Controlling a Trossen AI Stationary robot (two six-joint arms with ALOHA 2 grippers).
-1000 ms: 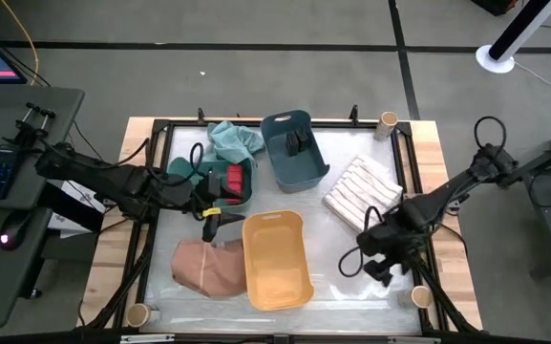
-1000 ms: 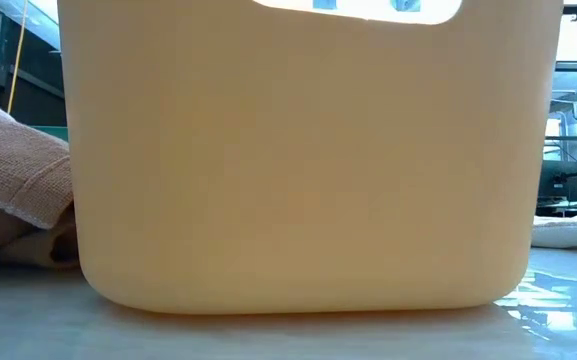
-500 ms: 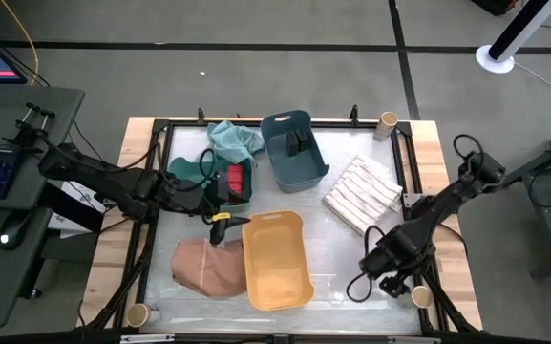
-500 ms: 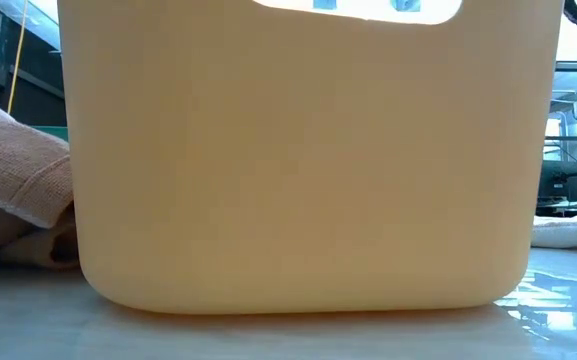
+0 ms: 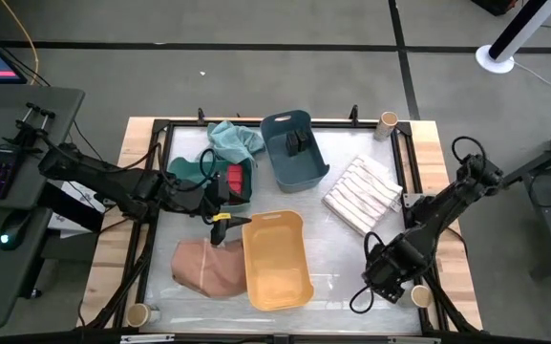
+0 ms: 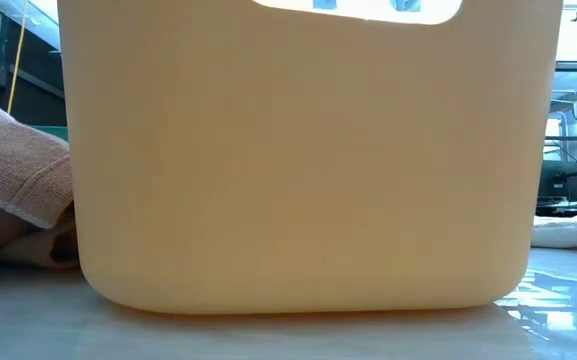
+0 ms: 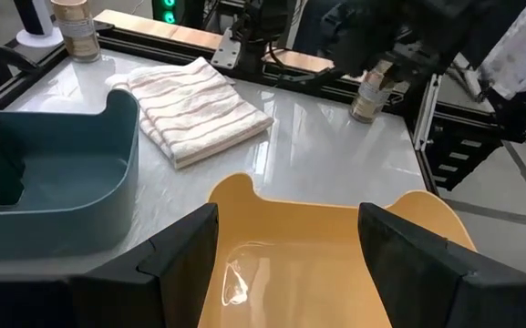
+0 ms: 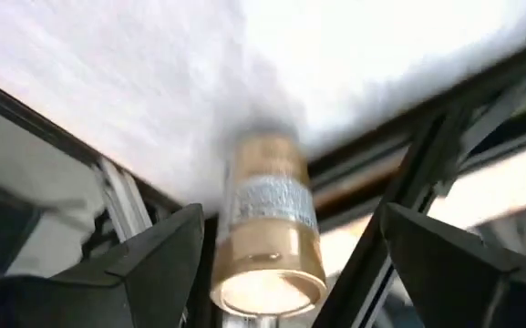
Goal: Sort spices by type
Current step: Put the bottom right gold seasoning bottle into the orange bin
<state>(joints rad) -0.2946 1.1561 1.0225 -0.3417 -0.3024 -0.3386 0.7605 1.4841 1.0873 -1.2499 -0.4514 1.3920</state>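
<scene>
The right gripper (image 8: 281, 264) hangs wide open near 1 upright tan jar (image 8: 269, 223) (table's near-right corner), jaws not straddling it.

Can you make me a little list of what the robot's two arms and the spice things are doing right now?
left tool: open, hovering over the yellow bin
right tool: open, near the tan jar at the table's near right corner, not closed on it
other tan jars: one at the far right corner, one at the near left corner
red spice box: in the green bin
dark grey boxes: in the blue bin
yellow bin: nothing in it
</scene>
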